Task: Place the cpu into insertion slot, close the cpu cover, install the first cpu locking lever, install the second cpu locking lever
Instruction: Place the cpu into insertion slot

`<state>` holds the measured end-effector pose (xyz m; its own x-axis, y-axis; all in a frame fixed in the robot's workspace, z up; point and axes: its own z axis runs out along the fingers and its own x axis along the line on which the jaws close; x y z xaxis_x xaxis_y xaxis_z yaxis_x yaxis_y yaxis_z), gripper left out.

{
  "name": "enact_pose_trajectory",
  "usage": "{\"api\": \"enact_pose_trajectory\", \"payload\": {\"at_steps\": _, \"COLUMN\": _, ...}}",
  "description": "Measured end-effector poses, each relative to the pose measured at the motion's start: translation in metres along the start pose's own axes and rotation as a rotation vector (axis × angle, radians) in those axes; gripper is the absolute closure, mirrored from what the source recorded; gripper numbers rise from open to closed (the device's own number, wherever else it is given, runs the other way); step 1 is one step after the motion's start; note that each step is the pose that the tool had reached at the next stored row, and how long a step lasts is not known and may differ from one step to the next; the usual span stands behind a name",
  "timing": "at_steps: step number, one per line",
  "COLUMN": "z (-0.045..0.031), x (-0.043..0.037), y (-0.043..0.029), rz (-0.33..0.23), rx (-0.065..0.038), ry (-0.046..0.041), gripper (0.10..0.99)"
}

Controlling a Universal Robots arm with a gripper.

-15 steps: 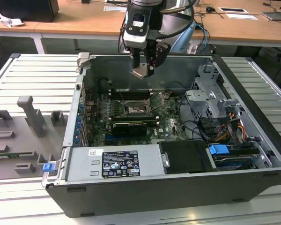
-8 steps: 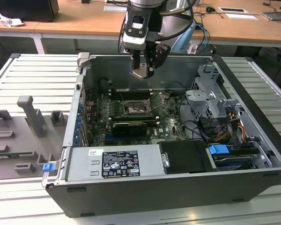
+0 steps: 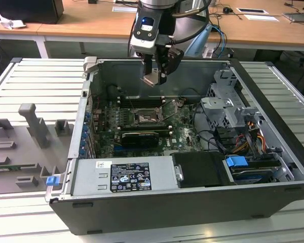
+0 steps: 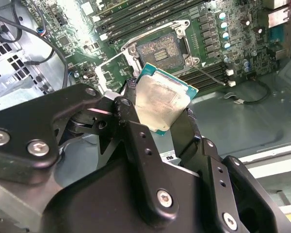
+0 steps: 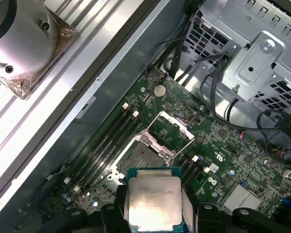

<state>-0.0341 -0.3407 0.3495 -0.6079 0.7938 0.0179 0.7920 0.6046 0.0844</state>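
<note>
The cpu (image 4: 162, 103), a small square chip with a pale metal top and a green edge, is held between my gripper's (image 4: 160, 115) black fingers, which are shut on two of its sides. In the exterior view the gripper (image 3: 154, 79) hangs above the open computer case, higher than the motherboard. The insertion slot (image 5: 141, 158) lies bare on the green board, directly beyond the chip (image 5: 153, 198). The cpu cover (image 5: 173, 127), a silvery frame plate, stands swung open beside the slot. A thin metal locking lever (image 4: 211, 73) lies loose next to the socket (image 4: 160, 50).
A black card (image 3: 139, 137) lies across the board in front of the socket (image 3: 148, 117). A metal drive cage (image 3: 228, 109) with cables fills the exterior view's right. The power supply (image 3: 121, 174) sits at the front. Grey fixtures (image 3: 35, 126) stand outside the case wall.
</note>
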Motion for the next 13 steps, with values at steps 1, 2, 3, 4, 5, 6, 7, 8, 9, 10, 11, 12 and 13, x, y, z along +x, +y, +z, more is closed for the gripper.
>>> {"api": "enact_pose_trajectory", "payload": {"at_steps": 1, "z": 0.0001, "x": 0.0000, "y": 0.0000, "rz": 0.005, "rx": 0.000, "ry": -0.0004, "gripper": 0.557}}
{"api": "enact_pose_trajectory", "payload": {"at_steps": 2, "z": 0.0003, "x": 0.0000, "y": 0.0000, "rz": 0.012, "rx": 0.000, "ry": -0.0010, "gripper": 0.557}}
{"api": "enact_pose_trajectory", "payload": {"at_steps": 3, "z": 0.0007, "x": 0.0000, "y": 0.0000, "rz": 0.022, "rx": 0.000, "ry": -0.0019, "gripper": 0.557}}
{"api": "enact_pose_trajectory", "payload": {"at_steps": 4, "z": 0.0010, "x": 0.0000, "y": -0.0001, "rz": 0.032, "rx": -0.001, "ry": -0.0028, "gripper": 0.557}}
{"api": "enact_pose_trajectory", "payload": {"at_steps": 5, "z": 0.0014, "x": 0.0000, "y": -0.0001, "rz": 0.046, "rx": -0.001, "ry": -0.0039, "gripper": 0.557}}
{"api": "enact_pose_trajectory", "payload": {"at_steps": 6, "z": 0.0024, "x": 0.0000, "y": -0.0002, "rz": 0.077, "rx": -0.001, "ry": -0.0065, "gripper": 0.557}}
{"api": "enact_pose_trajectory", "payload": {"at_steps": 7, "z": 0.0036, "x": 0.0000, "y": -0.0003, "rz": 0.120, "rx": -0.002, "ry": -0.0102, "gripper": 0.557}}
{"api": "enact_pose_trajectory", "payload": {"at_steps": 8, "z": 0.0043, "x": -0.0001, "y": -0.0004, "rz": 0.152, "rx": -0.003, "ry": -0.0129, "gripper": 0.557}}
{"api": "enact_pose_trajectory", "payload": {"at_steps": 9, "z": 0.0049, "x": -0.0001, "y": -0.0004, "rz": 0.183, "rx": -0.003, "ry": -0.0156, "gripper": 0.557}}
{"api": "enact_pose_trajectory", "payload": {"at_steps": 10, "z": 0.0055, "x": -0.0001, "y": -0.0005, "rz": 0.210, "rx": -0.004, "ry": -0.0177, "gripper": 0.557}}
{"api": "enact_pose_trajectory", "payload": {"at_steps": 11, "z": 0.0058, "x": -0.0001, "y": -0.0005, "rz": 0.227, "rx": -0.004, "ry": -0.0192, "gripper": 0.557}}
{"api": "enact_pose_trajectory", "payload": {"at_steps": 12, "z": 0.0061, "x": -0.0001, "y": -0.0005, "rz": 0.240, "rx": -0.004, "ry": -0.0203, "gripper": 0.557}}
{"api": "enact_pose_trajectory", "payload": {"at_steps": 13, "z": 0.0064, "x": -0.0001, "y": -0.0006, "rz": 0.259, "rx": -0.005, "ry": -0.0220, "gripper": 0.557}}
